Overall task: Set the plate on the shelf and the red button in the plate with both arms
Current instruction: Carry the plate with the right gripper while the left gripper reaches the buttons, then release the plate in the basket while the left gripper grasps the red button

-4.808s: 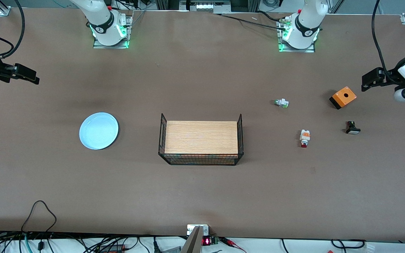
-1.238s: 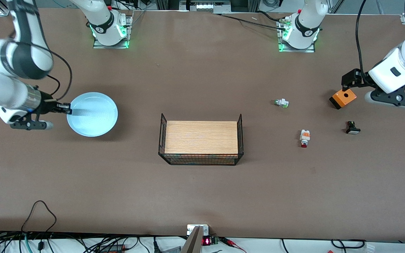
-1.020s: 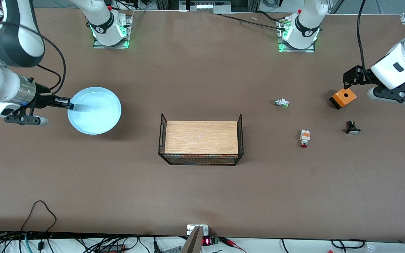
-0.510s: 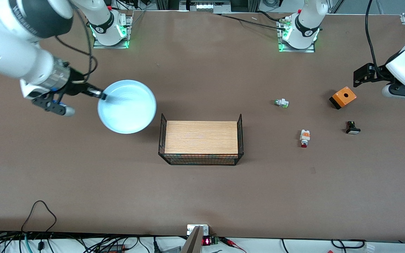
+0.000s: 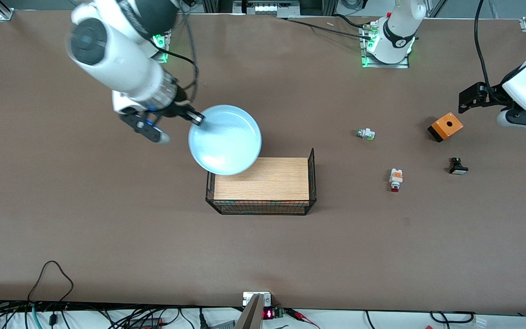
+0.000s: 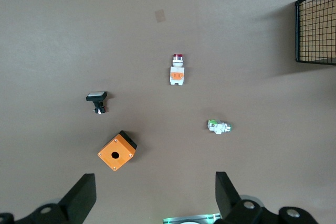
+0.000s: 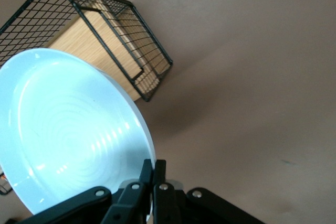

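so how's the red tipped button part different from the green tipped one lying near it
The red button has an orange block and a red tip; the green-tipped part has none of that orange. The red button lies nearer the front camera, the green-tipped part closer to the arm bases. The red button lies lengthwise toward the camera; the green-tipped part lies crosswise. Both are small white parts on the table, untouched by either gripper.

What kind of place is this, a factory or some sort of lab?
Most likely a robotics lab. Two arms are bolted to a brown-covered table, the right gripper carrying a plate over a wire basket, with loose cables along the table's edge.
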You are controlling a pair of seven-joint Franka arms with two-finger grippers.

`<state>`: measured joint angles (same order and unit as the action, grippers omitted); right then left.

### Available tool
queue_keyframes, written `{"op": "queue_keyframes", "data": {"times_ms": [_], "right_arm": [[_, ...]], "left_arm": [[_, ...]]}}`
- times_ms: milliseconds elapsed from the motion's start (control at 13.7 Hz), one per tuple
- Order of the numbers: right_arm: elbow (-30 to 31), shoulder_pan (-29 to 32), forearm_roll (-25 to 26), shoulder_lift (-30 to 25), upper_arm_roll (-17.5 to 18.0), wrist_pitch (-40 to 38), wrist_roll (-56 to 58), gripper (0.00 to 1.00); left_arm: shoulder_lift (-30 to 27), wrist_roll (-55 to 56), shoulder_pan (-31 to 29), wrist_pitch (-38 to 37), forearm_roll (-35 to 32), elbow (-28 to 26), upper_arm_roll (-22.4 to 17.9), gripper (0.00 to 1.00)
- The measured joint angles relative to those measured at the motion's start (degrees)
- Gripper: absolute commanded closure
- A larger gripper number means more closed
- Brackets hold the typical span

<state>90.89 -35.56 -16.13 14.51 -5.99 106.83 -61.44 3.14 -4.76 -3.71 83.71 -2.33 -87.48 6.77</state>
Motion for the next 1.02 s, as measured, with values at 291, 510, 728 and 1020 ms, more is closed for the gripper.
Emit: {"op": "queue_keyframes", "data": {"times_ms": [291,510,728,1020], "right_arm": [[-0.6,-3.3,0.0,5.2,0.0,5.1,-5.7,1.00],[-0.7,-5.5,0.0,8.1,0.0,9.0,-7.9,1.00],[-0.8,-6.6,0.6,10.0,-0.1,11.0,-8.6,1.00],[-0.8,-6.6,0.7,11.8,-0.7,14.9,-8.6,1.00]], "left_arm": [[0.3,0.0,0.0,0.2,0.0,-1.0,0.0,0.00],[1.9,0.0,-0.3,4.1,0.0,-3.3,0.0,0.00],[4.5,0.0,-0.7,15.3,0.0,-10.8,0.0,0.00],[10.3,-0.1,-0.7,31.8,0.0,-20.5,0.1,0.00]]}}
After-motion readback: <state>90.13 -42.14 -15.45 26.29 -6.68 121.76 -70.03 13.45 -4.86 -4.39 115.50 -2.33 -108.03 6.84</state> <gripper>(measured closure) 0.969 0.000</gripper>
